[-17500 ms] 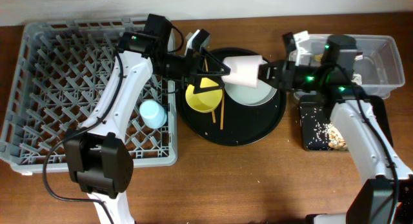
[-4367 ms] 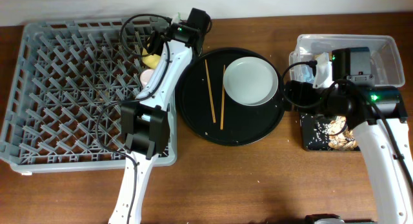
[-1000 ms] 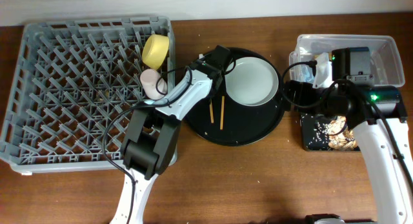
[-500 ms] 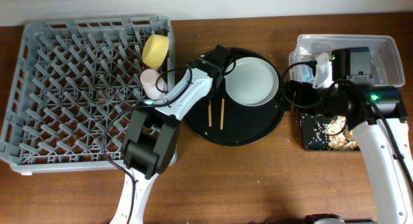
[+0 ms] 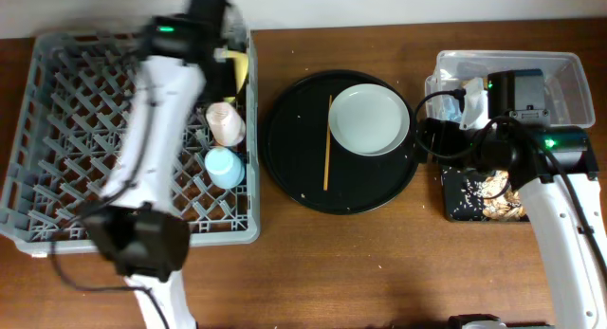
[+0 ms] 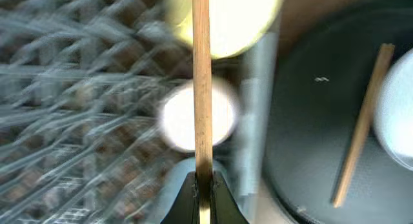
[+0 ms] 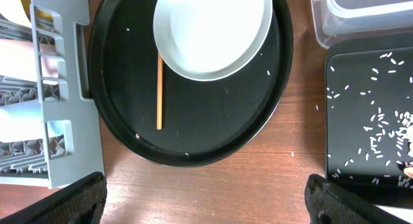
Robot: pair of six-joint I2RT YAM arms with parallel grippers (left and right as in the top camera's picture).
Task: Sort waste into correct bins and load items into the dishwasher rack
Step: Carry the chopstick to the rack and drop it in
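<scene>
My left gripper [image 6: 202, 190] is shut on a wooden chopstick [image 6: 201, 88] and holds it over the grey dishwasher rack [image 5: 85, 130], above the yellow bowl [image 6: 222, 24], pink cup [image 5: 223, 123] and blue cup [image 5: 226, 166]. In the overhead view the left arm [image 5: 166, 45] is a blur at the rack's back right corner. The other chopstick [image 5: 327, 156] lies on the round black tray [image 5: 294, 158] beside the pale plate [image 5: 370, 118]. My right gripper [image 7: 206, 197] stands wide open and empty over the table, by the right edge of that tray.
At the right stand the clear tub [image 5: 560, 73] and, in front of it, the shallow black tray [image 5: 460, 191] strewn with rice grains and food scraps [image 5: 498, 204]. Bare wooden table [image 5: 360, 263] runs along the front.
My left gripper has closed on one chopstick, lifted it off the round tray and swung it left over the rack. The right arm has moved too, and its gripper has opened.
</scene>
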